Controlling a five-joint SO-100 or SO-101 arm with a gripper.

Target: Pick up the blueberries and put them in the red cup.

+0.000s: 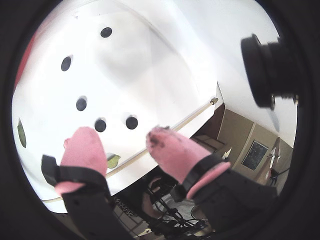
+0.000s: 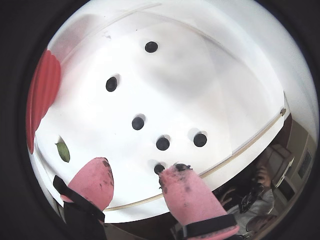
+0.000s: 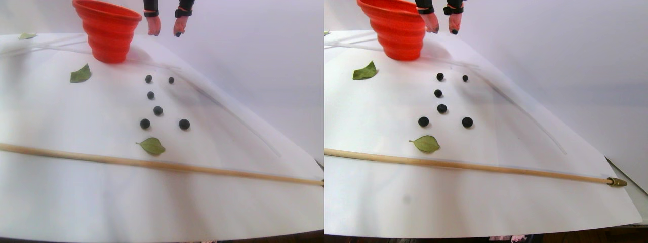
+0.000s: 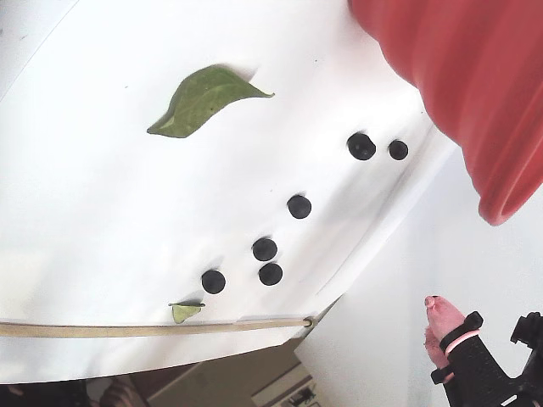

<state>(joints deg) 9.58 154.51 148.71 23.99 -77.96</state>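
Several blueberries [image 3: 158,110] lie loose on the white sheet and show in both wrist views [image 1: 100,125] [image 2: 162,143] and in the fixed view [image 4: 299,206]. The red cup [image 3: 106,30] stands upright at the back of the sheet, with its wall at the left edge of a wrist view [image 2: 42,95] and at the top right of the fixed view [image 4: 467,85]. My gripper [image 3: 164,26] hangs in the air just right of the cup's rim, well above the berries. It is open, and nothing lies between its dirt-smudged pink fingertips [image 2: 177,172] [image 1: 82,142].
A long wooden stick [image 3: 152,163] lies across the sheet in front of the berries. Green leaves rest left of the cup [image 3: 81,74] and just below the berries [image 3: 152,146]. The sheet's edge [image 4: 322,305] drops off beyond the stick's end.
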